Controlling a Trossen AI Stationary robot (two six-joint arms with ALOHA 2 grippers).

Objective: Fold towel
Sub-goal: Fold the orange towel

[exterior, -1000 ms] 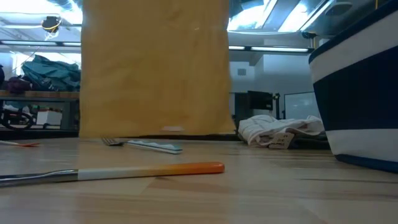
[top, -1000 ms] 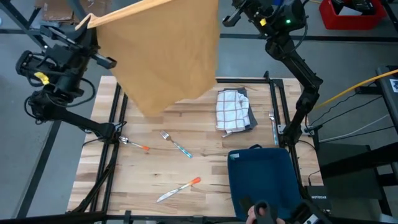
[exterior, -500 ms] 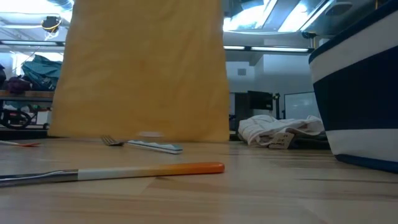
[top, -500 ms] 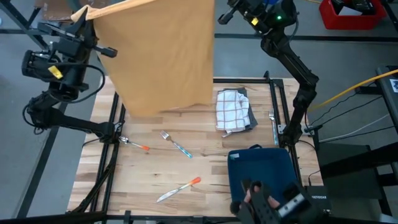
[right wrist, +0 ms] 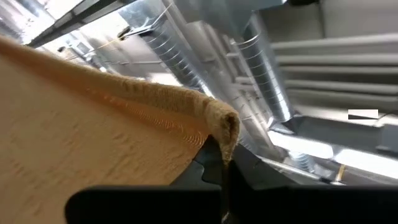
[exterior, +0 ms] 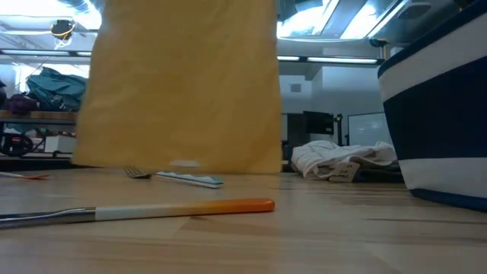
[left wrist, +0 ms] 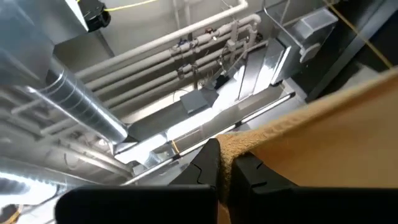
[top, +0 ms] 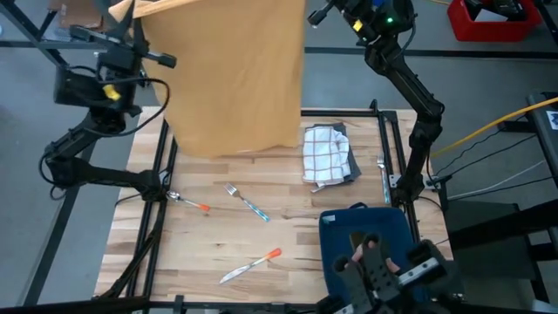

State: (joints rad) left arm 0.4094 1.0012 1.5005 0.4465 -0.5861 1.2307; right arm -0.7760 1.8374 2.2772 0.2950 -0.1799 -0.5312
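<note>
A tan towel [top: 231, 78] hangs spread like a curtain over the far part of the table, held high by its two upper corners. My left gripper [top: 131, 10] is shut on the upper left corner and my right gripper [top: 309, 10] on the upper right. In the low view the towel [exterior: 183, 84] fills the upper middle. Its lower edge [exterior: 175, 169] hangs level close to the tabletop; whether it touches, I cannot tell. My left gripper pinches the towel's upper left corner [left wrist: 235, 144] between its two fingers [left wrist: 208, 167], which slant upward. The hem runs away from the fingers toward the other arm. The towel hangs below the hold. My right gripper pinches the upper right corner [right wrist: 224, 124] between its two fingers [right wrist: 208, 163], which also slant upward. The corner bunches over the fingertips, and the hem [right wrist: 93, 81] stretches off toward the left arm. The cloth hangs down from there.
A checked cloth on a dark one [top: 328, 155] lies at the far right. A fork [top: 246, 202], an orange-tipped utensil [top: 188, 202] and an orange-handled knife [top: 253, 263] lie mid-table. A blue bin [top: 366, 244] stands near right, with a dark moving shape [top: 384, 279] beside it.
My left gripper has swung toward the table's far edge and a little rightward, rolling as it went; my right gripper has edged toward the far edge. The towel has turned with them: its lower edge, slanted a second ago, now hangs level.
</note>
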